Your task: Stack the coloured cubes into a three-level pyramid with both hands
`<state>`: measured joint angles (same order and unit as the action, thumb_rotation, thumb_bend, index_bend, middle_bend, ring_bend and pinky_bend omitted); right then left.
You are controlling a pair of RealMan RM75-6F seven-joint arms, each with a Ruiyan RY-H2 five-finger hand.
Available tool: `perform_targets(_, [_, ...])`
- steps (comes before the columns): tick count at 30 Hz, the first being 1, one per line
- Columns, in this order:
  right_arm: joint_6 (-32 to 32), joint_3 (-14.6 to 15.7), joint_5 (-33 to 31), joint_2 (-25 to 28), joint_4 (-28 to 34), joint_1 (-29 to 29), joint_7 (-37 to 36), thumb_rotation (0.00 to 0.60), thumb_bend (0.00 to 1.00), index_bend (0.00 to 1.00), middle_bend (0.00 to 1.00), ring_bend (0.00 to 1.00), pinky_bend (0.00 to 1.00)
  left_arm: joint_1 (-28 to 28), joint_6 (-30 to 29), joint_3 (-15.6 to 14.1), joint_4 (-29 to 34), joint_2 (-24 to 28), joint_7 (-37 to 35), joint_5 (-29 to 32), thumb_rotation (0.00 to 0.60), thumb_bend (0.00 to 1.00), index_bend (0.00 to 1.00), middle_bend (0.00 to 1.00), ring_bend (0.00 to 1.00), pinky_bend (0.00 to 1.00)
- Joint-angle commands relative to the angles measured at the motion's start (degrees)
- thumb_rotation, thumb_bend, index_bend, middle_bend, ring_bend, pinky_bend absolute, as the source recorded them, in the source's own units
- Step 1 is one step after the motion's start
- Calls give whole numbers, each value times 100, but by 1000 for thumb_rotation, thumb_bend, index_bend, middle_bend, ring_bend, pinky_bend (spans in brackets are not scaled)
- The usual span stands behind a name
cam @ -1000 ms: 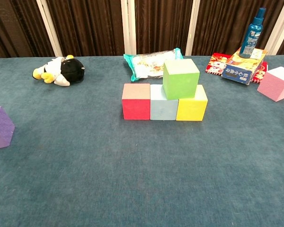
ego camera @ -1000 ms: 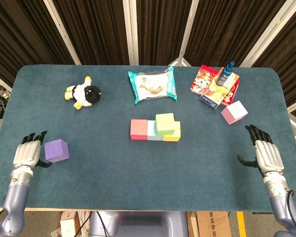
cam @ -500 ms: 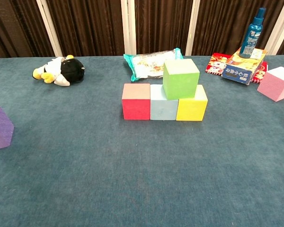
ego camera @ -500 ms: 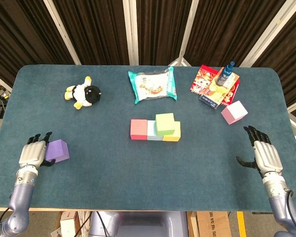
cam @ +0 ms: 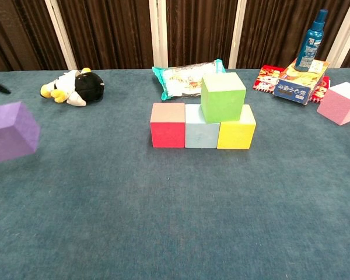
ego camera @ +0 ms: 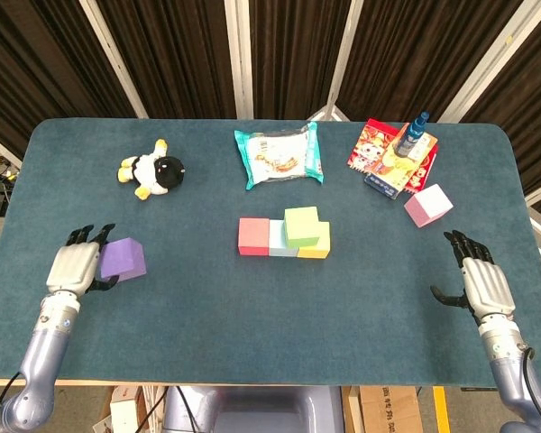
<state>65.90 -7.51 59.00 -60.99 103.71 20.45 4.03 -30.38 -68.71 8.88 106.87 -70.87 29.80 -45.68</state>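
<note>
Plenty of bare table point(ego camera: 189, 298) is left open between the purple cube point(ego camera: 123, 259) held at the left and the red cube point(ego camera: 252, 236) ending the row, while the far side is crowded by a plush toy point(ego camera: 152, 170) and snack bag point(ego camera: 279, 155).

No print can be read: the snack packet point(ego camera: 279, 156) and red packs point(ego camera: 380, 149) (perhaps patterned) blur.

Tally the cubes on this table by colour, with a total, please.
Red cube: 1
Light blue cube: 1
Yellow cube: 1
Green cube: 1
Purple cube: 1
Pink cube: 1
Total: 6 cubes
</note>
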Motion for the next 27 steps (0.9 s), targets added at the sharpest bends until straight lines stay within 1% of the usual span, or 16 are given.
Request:
perform_targets(1, [-2,-14,12,-5,-15,-4,4,600,312,0,0,0,0,-282,83,271,298,176,126,-87,600,413,90,363,48,64])
perform_targets(4, [-5,-33,7,-14,-34,-9,8,600,312,0,0,0,0,-565,237,534,417,225,215,58,600,413,90,363,48,64])
perform_targets(8, [21,-66,16,-27,-61,-17,19,600,312,0,0,0,0,-1001,488,844,465,211,378,446,600,413,92,365,48,69])
perform_targets(11, [36,-101,13,-32,-69,-28,-5,600,312,0,0,0,0,-1420,708,1052,296,75,535,830,600,413,93,365,48,75])
perform_targets(15, [-4,-141,-40,-45,-122,-33,-67,600,312,0,0,0,0,-1911,910,1219,36,-169,702,1392,600,413,94,365,48,75])
perform_targets(20, [-118,-190,-124,-57,-193,-30,-200,600,312,0,0,0,0,-2507,960,1318,-356,-571,970,1928,600,413,94,365,48,75])
perform_targets(27, [-267,-228,-203,-81,-298,-31,-355,600,313,0,0,0,0,-3215,1057,1304,-971,-1128,1313,2581,600,413,93,366,49,75])
